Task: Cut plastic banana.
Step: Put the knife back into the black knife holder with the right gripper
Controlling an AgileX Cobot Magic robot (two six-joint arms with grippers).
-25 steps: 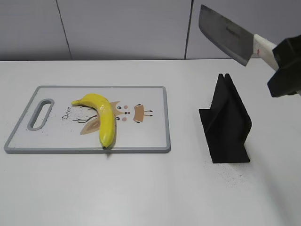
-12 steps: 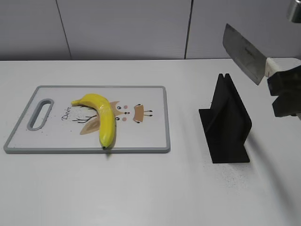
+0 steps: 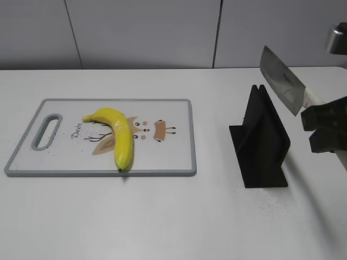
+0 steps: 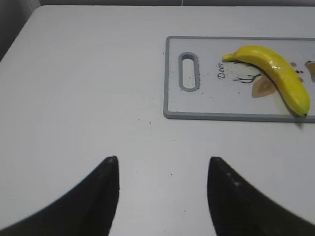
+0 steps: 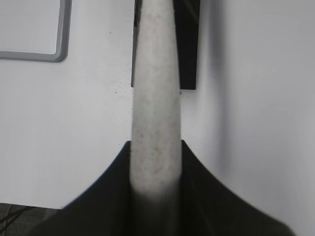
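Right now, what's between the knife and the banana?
Exterior view: the black knife stand, then bare table and the cutting board's right half. The knife is clamped in the right tool; banana uncut.

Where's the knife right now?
In the exterior view the knife is in the air at far right, clamped in the right gripper, its blade just above and right of the black knife stand.

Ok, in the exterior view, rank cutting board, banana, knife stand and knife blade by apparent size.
1. Cutting board
2. Knife stand
3. Banana and knife blade: look similar, and the blade is raised and angled, so unranked.
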